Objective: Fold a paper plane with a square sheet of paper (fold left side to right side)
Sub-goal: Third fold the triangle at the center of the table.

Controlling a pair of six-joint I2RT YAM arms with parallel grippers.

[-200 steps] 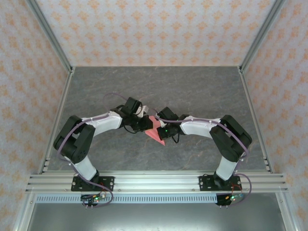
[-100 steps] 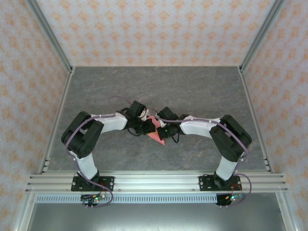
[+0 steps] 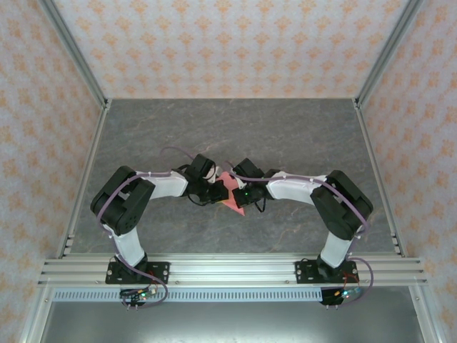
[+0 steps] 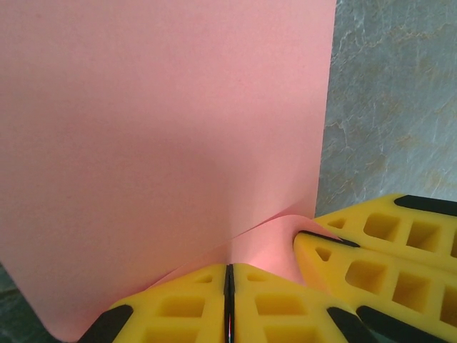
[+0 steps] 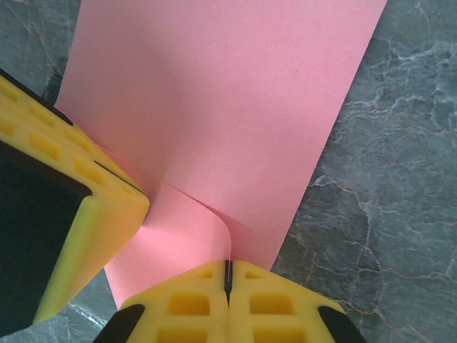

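Left claw [image 4: 228,304] is slightly open, just beside right claw [image 5: 228,289], which is clenched on the closest edge of the pink square sheet of paper [image 4: 164,128], which stretches away over the middle of the grey surface [image 3: 300,136]

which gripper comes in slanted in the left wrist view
The right gripper, lower right; the left gripper sits centred at the bottom. Only the right one pinches the pink paper.

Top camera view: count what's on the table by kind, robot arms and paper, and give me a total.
Robot arms: 2 (left arm, right arm)
Square sheet of paper, pink: 1
Total: 3
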